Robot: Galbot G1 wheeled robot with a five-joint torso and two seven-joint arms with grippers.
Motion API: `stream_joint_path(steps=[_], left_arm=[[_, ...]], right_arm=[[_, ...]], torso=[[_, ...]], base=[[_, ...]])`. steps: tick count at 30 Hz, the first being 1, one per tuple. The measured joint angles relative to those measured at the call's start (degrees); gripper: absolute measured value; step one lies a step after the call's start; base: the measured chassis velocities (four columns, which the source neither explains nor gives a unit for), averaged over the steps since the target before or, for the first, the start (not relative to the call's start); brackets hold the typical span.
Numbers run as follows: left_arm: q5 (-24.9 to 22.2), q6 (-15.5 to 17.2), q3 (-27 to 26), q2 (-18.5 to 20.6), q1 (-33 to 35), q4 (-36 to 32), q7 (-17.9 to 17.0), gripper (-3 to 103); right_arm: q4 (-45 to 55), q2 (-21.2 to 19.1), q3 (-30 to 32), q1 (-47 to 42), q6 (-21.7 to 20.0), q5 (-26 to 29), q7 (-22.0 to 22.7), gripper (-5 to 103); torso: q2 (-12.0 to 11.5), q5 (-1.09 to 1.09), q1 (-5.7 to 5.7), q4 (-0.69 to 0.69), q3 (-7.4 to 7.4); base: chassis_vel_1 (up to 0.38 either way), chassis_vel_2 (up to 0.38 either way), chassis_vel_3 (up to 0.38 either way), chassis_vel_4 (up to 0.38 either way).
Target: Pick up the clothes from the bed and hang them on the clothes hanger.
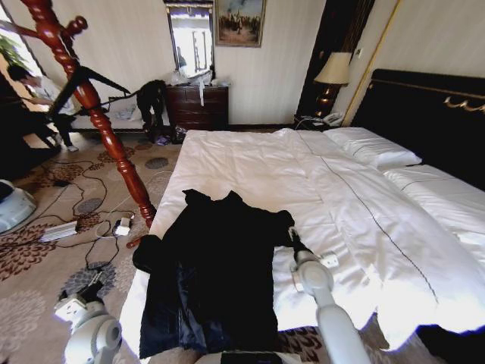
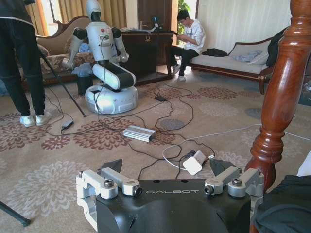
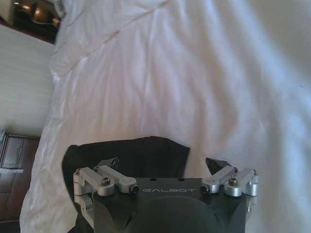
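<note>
In the head view, the black coat [image 1: 216, 277] is lying spread flat on the near corner of the bed [image 1: 318, 182], on top of the white duvet [image 1: 364, 227], with one sleeve hanging over the left edge. The red-brown coat stand [image 1: 98, 114] is standing on the patterned carpet [image 1: 38, 265] just beside that edge, leaning across the upper left of the picture. The right gripper [image 1: 297, 244] is reaching over the coat's right shoulder, where cloth meets duvet; from here I cannot tell how its fingers are set. The left arm [image 1: 91, 330] is waiting low over the carpet, left of the bed.

In the left wrist view, the left gripper [image 2: 167, 167] is hovering with its fingers spread wide, pinching nothing, above the carpet and a tangle of cables [image 2: 165, 141]. The coat stand's post [image 2: 279, 97] is rising close by, and a dark fold of the coat [image 2: 284, 204] is showing beside its base.

In the right wrist view, the right gripper [image 3: 163, 162] is hanging with fingers spread apart, empty, just over the edge of the coat [image 3: 131, 155], with white duvet [image 3: 194, 73] all around.
</note>
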Motion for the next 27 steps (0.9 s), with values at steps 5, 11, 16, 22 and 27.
stream_joint_path(steps=[5, 11, 16, 22, 27], left_arm=[[0.17, 0.0, 0.36, -0.05, 0.05, -0.66, 0.01, 100], [0.43, 0.01, 0.3, -0.21, 0.73, -1.37, -0.02, 100], [0.45, 0.0, -0.08, -0.17, 1.04, -1.49, -0.1, 100], [1.12, -0.02, 0.27, -0.48, 0.8, -1.21, -0.1, 100], [1.94, -0.04, 0.97, -1.01, 0.45, -0.85, -0.11, 100]], right_arm=[[-3.12, 3.39, 1.71, 1.26, -0.09, 1.66, -1.2, 100], [-7.6, 8.52, 4.18, 5.26, 0.65, 2.53, -3.33, 100], [-10.63, 9.84, 6.87, 7.9, 1.7, 3.01, -5.59, 100], [-12.89, 9.81, 9.15, 10.39, 2.6, 3.46, -7.76, 98], [-13.68, 9.72, 9.59, 12.28, 2.74, 3.94, -9.03, 83]], torso=[[0.0, 0.01, 0.0, 0.02, 0.0], [0.0, 0.0, 0.0, 0.02, 0.01], [0.0, 0.0, 0.01, 0.01, 0.01], [0.0, 0.0, 0.01, 0.01, 0.01], [0.0, 0.01, 0.02, 0.01, 0.01]], base=[[0.0, 0.0, 0.0, 0.0], [0.0, 0.0, 0.0, 0.0], [0.0, 0.0, 0.0, 0.0], [0.0, 0.0, 0.0, 0.0], [0.0, 0.0, 0.0, 0.0]])
